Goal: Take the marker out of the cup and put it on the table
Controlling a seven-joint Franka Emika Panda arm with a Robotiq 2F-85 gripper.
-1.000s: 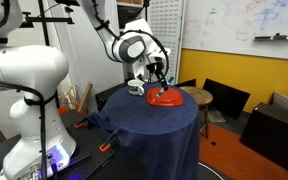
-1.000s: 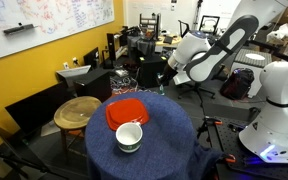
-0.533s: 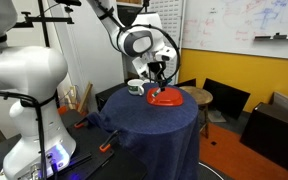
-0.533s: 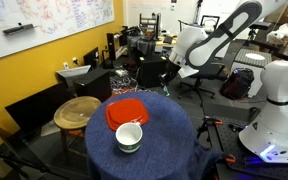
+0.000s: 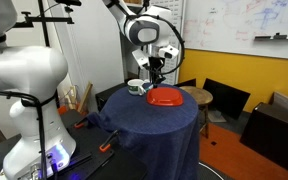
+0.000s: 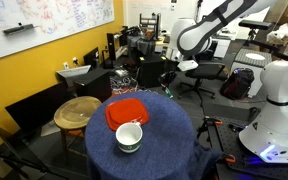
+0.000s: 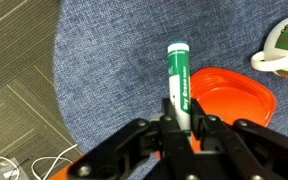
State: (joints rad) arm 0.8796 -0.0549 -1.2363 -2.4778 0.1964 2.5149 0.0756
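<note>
Gripper (image 7: 181, 122): we see it clamped on the marker (image 7: 178, 80), high above the table (image 7: 104, 60).
Cup (image 7: 284, 45): upright, just beside the plate (image 7: 234, 100).

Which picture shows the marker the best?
The wrist view: the marker stands in the middle, green and white, gripped by the pincer. In both exterior views it is too small and far away to make out.
</note>
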